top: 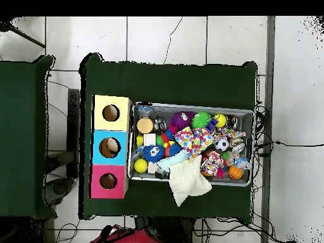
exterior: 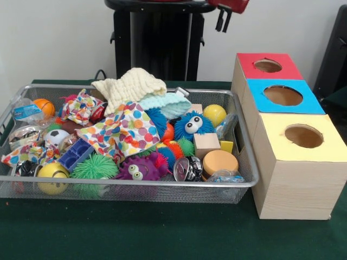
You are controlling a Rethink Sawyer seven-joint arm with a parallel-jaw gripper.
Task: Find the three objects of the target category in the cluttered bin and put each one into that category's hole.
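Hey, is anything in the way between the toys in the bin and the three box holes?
Only the bin's side wall stands between them. The red hole, blue hole and yellow hole all lie uncovered on top, with nothing over them.

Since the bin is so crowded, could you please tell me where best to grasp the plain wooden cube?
Take the wooden cube from straight above, claw closing across two opposite flat sides. Its top face lies clear and roughly level, while the blue furry toy and orange disc crowd its flanks.

Three round holes in the red, blue and yellow-topped wooden boxes (exterior: 282, 108) gape unobstructed; at nine o'clock, the wire mesh bin (exterior: 135, 187) is crammed, cream knitted cloth (exterior: 130, 86) heaped highest.
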